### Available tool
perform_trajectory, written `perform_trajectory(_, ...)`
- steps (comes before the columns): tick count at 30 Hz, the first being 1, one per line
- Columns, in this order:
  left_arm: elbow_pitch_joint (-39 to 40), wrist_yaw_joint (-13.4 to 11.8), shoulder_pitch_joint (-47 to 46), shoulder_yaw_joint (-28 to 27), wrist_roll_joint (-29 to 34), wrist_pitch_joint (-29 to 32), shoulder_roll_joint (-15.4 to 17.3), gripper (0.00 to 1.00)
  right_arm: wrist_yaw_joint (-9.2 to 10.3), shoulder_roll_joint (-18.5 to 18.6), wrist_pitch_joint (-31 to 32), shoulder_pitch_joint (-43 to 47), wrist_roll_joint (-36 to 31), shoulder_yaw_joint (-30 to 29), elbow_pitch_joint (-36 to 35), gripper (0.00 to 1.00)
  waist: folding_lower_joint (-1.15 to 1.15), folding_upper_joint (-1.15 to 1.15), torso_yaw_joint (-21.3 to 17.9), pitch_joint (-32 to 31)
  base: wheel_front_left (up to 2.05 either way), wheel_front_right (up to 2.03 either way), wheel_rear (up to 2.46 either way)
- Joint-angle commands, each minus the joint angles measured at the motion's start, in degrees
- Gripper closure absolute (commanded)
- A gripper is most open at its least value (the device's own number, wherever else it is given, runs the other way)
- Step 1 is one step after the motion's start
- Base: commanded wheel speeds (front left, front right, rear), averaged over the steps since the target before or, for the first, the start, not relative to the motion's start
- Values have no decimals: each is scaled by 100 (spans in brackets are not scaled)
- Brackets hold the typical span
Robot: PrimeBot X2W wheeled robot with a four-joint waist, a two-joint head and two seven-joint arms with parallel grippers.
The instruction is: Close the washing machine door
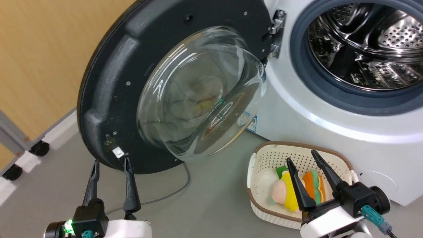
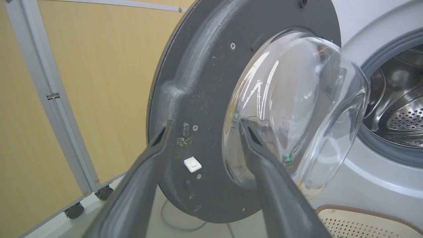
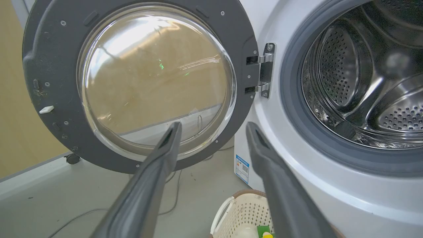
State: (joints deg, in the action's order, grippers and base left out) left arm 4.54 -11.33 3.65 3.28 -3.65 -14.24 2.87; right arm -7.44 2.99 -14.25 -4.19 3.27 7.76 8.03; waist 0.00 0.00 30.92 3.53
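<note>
The washing machine door stands swung wide open to the left, matte black inner side and bulging glass bowl facing me, hung on a metal hinge. The white washing machine shows its steel drum behind a grey gasket. My left gripper is open just below the door's lower edge, near a small white latch; in the left wrist view its fingers frame that edge of the door. My right gripper is open above the basket; in the right wrist view the door and drum lie ahead of it.
A cream perforated basket with colourful plush toys sits on the grey floor in front of the machine. A thin cable trails under the door. A wooden wall panel and a castor-wheeled frame stand to the left.
</note>
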Motion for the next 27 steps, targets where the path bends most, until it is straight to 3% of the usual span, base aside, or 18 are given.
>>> perform_trajectory(1, 33, -53, 87, 10, -13, -62, 1, 0, -4, -11, -61, -128, 33, 25, 27, 0, 0, 0, 47, 9, 0, 0, 0)
perform_trajectory(13, 32, -44, 92, -33, -32, -75, 0, 0, -5, -12, -74, -99, 50, 26, 2, 0, 0, 0, 76, 17, 0, 0, 0)
perform_trajectory(14, 51, -33, 81, -35, -28, -75, 0, 66, -5, -12, -74, -95, 48, 24, -1, 0, 0, 0, 76, 20, 0, 0, 0)
perform_trajectory(15, 96, -15, 61, -44, -25, -75, 0, 100, -5, -12, -74, -93, 45, 22, -5, 0, 0, 0, 76, 27, 0, 0, 0)
perform_trajectory(18, 270, 42, -17, -173, -38, -75, 2, 100, -5, -12, -74, -89, 23, 7, -22, 0, 0, 0, 77, 55, 0, 0, 0)
perform_trajectory(22, 596, 338, -459, -871, -168, -75, 321, 100, -5, -12, -74, -20, -62, -130, -120, 0, 0, 0, 60, 147, 0, 0, 0)
perform_trajectory(27, 211, 821, -1194, -1574, -530, -75, 899, 100, -5, -12, -74, 114, -179, -323, -248, 0, 0, 0, 43, 245, 0, 0, 0)
